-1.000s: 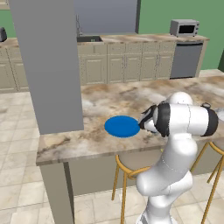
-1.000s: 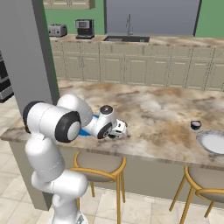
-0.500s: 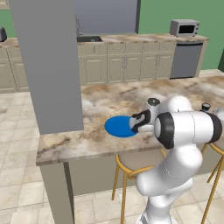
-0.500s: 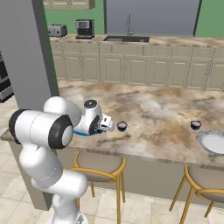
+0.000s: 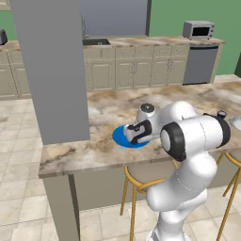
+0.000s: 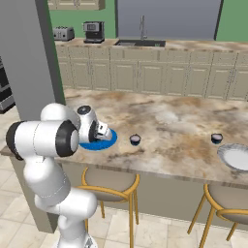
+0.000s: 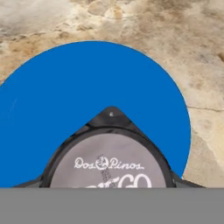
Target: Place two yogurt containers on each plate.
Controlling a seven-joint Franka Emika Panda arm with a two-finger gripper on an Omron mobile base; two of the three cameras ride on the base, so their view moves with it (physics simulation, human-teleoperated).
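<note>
Yogurt containers, tiny round dark cups with pale whitish tops, were what this moment turned on: one of them, a dark cup with a pale grey printed lid, filled the bottom of the hand view, right up against the camera and directly over the flat bright blue round plate. You could judge that the gripper carried that cup, but the fingertips themselves were hidden behind it, so I could not tell for certain whether they were clamped on it or slack. From the base views the hand hung low over the blue plate, near the front edge of the marbled beige counter.

Two more cups stood on the counter: one just beside the blue plate, another near the light grey-white rimmed plate at the far right, well apart from the arm.

You were, by my reading, in the placing step for the blue plate. The next move called for a short lowering until the cup sat flat inside the blue disc, then parting the fingers and lifting straight up so the cup did not tip
</note>
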